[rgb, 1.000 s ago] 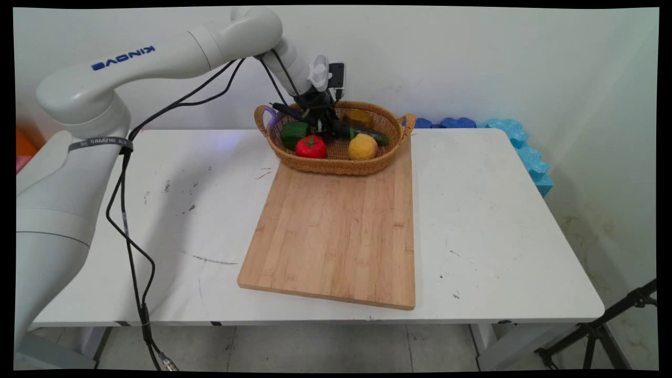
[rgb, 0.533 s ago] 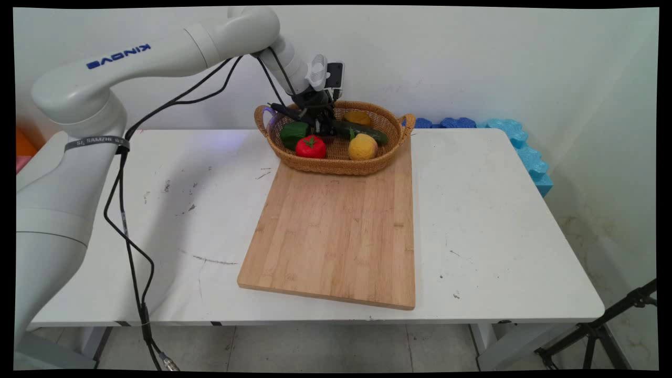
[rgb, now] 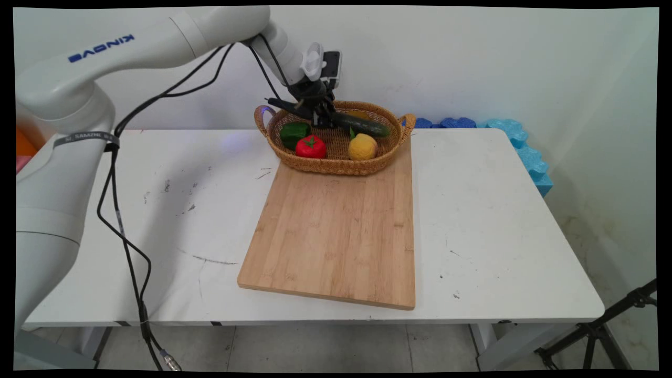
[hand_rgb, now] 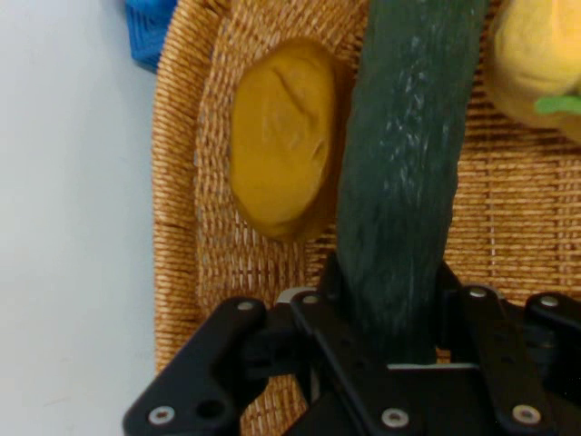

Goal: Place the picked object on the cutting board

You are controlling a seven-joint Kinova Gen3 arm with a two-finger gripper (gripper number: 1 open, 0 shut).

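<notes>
As the arm rose, the hand (rgb: 326, 118) pinched the cucumber (rgb: 362, 125) by the middle and had lifted it just above the basket (rgb: 336, 164), behind the lemon (rgb: 363, 147) and tomato (rgb: 311, 147).

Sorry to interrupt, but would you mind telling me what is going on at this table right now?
The arm's hand is shut on the middle of a dark green cucumber, held over the wicker basket at the far end of a wooden cutting board. In the basket lie a tomato, a green pepper, a lemon and a brownish-yellow potato.
</notes>
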